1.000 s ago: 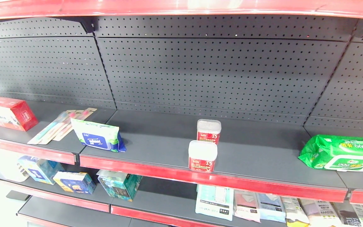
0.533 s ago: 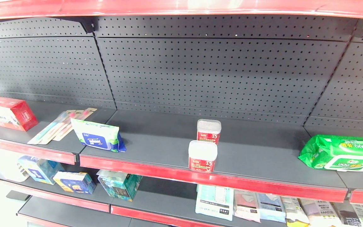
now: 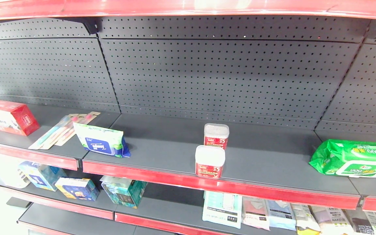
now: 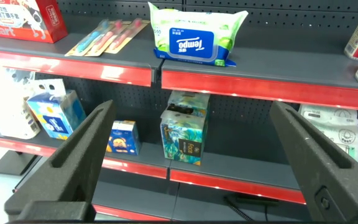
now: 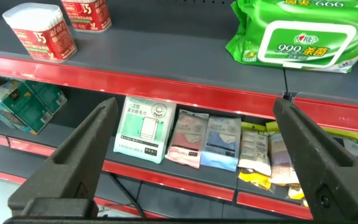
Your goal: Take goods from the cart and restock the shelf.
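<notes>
Nothing moved since earlier frames. Left gripper [image 4: 191, 109] jaws spread, empty; right gripper [image 5: 196, 102] same. Shelf [image 3: 162, 143] at 12 o'clock from both; bare stretch between jars [image 3: 210, 161] and green wipes pack [image 3: 352, 158] faces right arm.

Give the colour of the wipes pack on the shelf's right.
The wipes pack is green, clearest in right wrist view.

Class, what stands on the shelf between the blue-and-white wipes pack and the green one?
In the head view, two white-lidded, red-labelled tubs: front tub, rear tub behind it; grey shelf otherwise bare.
</notes>
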### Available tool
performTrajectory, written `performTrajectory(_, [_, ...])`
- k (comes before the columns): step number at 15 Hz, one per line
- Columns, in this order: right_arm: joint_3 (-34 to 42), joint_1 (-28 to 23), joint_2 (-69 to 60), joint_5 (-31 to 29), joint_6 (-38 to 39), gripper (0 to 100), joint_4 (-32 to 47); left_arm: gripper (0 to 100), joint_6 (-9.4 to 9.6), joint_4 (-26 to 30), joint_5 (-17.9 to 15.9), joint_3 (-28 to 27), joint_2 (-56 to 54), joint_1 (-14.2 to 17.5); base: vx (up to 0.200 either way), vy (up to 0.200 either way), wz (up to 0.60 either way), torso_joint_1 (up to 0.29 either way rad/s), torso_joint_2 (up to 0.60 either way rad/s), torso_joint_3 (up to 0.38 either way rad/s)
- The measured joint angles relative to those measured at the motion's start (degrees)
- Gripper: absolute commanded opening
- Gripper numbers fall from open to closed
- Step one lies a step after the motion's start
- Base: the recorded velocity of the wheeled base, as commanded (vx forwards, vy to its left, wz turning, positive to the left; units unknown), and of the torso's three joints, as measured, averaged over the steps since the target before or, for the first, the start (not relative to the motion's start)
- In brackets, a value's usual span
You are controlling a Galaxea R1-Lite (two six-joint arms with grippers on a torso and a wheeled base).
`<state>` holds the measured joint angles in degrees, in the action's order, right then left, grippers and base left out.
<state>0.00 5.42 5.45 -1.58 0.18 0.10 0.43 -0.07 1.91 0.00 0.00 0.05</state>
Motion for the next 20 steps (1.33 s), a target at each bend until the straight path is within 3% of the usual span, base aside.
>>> performTrajectory(20, [0.0,0.0,0.15,0.02,0.0,100,0.0,100,-0.02,0.0,0.0,0.0,0.0,-0.02,0.0,0.0,0.0,0.0,0.0,0.0])
